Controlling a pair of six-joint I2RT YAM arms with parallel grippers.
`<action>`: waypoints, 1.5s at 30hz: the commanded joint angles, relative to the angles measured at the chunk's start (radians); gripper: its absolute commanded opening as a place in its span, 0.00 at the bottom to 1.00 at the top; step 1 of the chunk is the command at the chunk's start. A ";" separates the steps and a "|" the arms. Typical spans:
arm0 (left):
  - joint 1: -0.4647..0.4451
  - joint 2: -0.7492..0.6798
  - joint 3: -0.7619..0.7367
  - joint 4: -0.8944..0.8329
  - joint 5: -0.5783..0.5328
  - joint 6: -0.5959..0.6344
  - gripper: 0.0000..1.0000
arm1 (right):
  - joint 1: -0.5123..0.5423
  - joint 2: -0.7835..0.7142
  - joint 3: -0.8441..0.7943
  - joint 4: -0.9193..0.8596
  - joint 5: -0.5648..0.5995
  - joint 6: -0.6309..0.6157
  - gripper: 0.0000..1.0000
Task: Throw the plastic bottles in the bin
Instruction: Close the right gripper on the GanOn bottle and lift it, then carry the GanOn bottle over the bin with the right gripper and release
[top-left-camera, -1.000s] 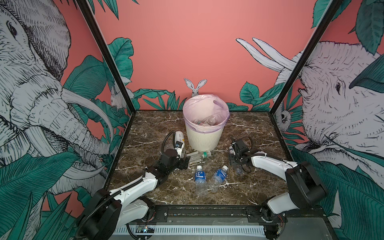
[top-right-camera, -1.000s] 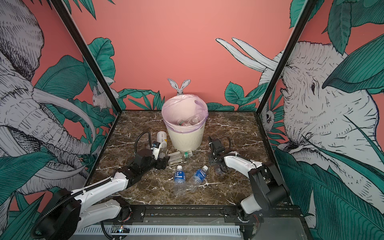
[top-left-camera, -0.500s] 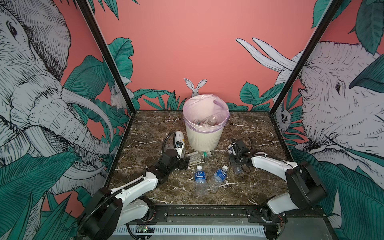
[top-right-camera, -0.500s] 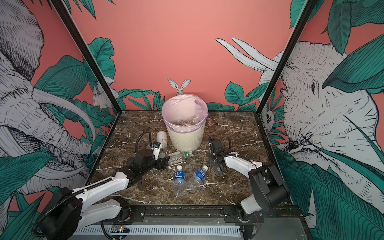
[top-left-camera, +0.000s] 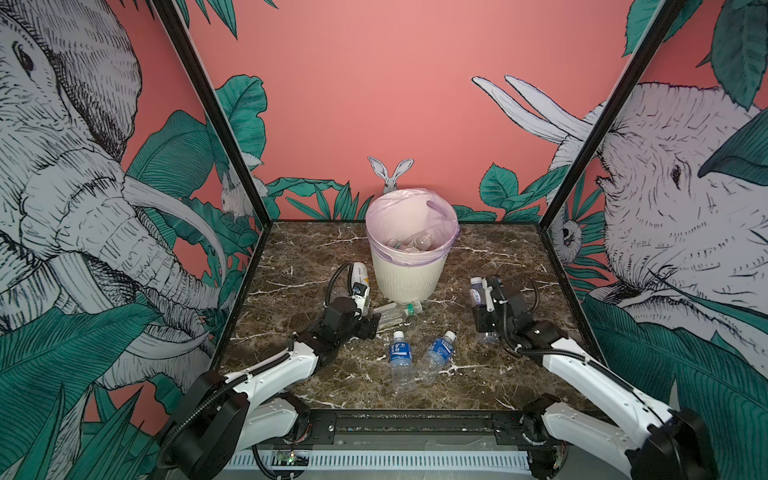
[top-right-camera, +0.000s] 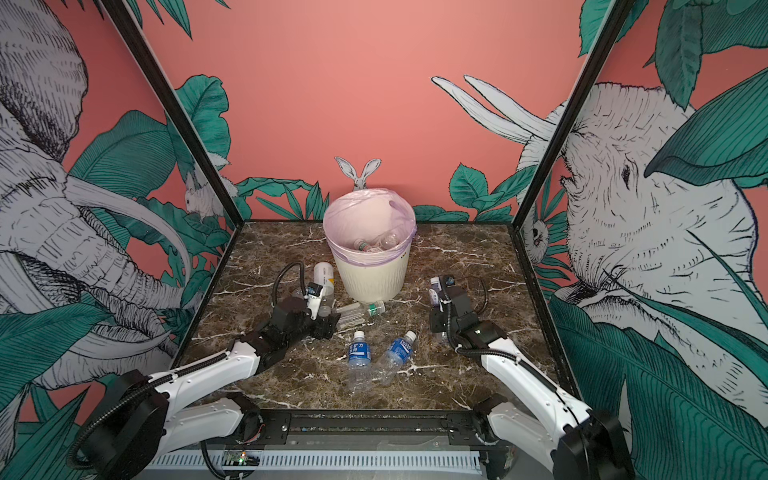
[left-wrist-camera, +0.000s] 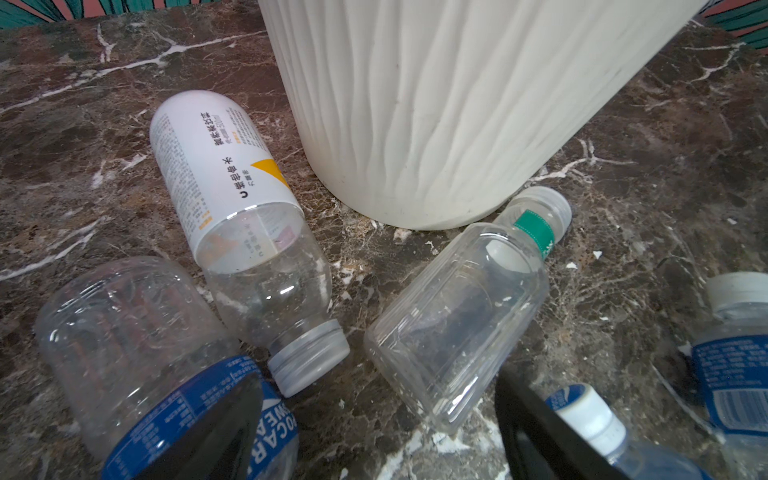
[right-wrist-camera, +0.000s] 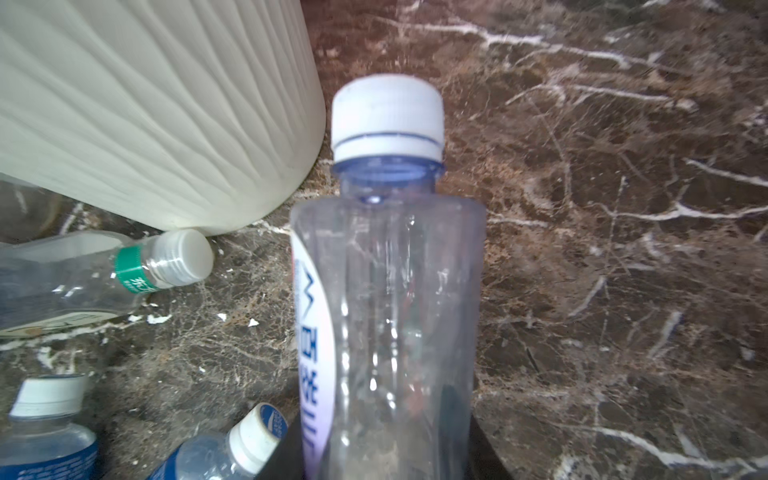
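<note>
Bottle (right-wrist-camera: 386, 291) clamped in right fingers (top-left-camera: 482, 297), left fingers (top-left-camera: 368, 326) apart beside bin (top-left-camera: 409, 278)

Text I can read:
- Blue-label bottle (left-wrist-camera: 145, 353): "OCAR" over "WEA", the rest cut off.
- White-and-yellow bottle (left-wrist-camera: 232, 199): black Chinese print, small text illegible.
- Green-band bottle (left-wrist-camera: 457, 316): white Chinese characters on the band.
- Centre blue bottle (top-left-camera: 400, 354): white Chinese characters.
- Blue-necked bottle (right-wrist-camera: 386, 291): blue lettering, partly hidden.
</note>
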 joint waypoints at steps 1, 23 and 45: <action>0.001 -0.008 0.015 0.019 0.001 0.001 0.89 | 0.013 -0.144 -0.008 -0.021 0.035 -0.011 0.33; 0.001 -0.004 0.006 0.032 -0.001 -0.004 0.88 | 0.039 -0.218 0.498 -0.157 -0.014 -0.042 0.30; 0.001 0.056 0.045 0.019 0.003 0.006 0.88 | 0.044 0.985 2.081 -0.603 -0.249 -0.113 0.76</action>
